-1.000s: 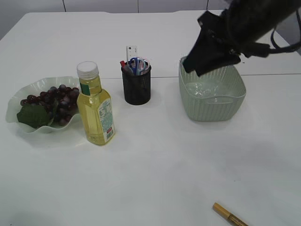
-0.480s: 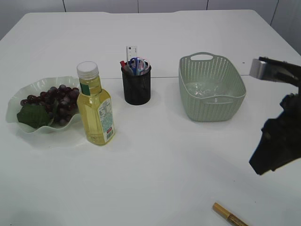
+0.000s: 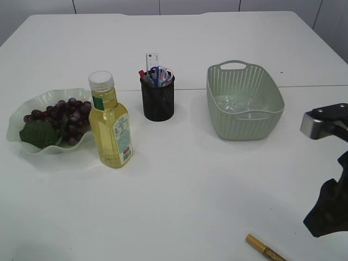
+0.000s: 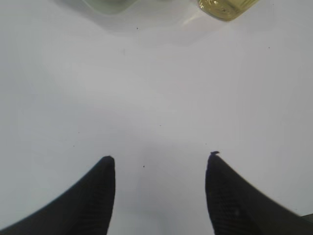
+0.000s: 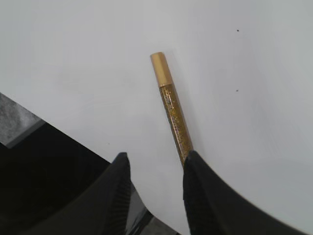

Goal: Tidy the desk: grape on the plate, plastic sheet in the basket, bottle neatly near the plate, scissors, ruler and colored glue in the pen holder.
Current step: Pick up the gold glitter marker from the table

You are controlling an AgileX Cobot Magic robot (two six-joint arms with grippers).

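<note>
Step in hand: gold glitter glue pen point(image 5: 172, 110) pickup, last item out. Right gripper point(image 5: 155, 169) partly open, empty, pen at 12 o'clock; next: descend, straddle barrel, close.

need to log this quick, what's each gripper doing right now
Left gripper: open, holding nothing, above bare table.
Right gripper: open, holding nothing; gold glitter glue pen lies on the table just ahead of it.

table point(image 3: 190, 185): smooth matt white | basket point(image 3: 244, 117): perforated pale-green plastic | pen holder point(image 3: 158, 100): black mesh | bottle point(image 3: 110, 128): glossy clear plastic, white ribbed cap | colored glue point(image 5: 172, 108): glittery gold tube, satin cap
</note>
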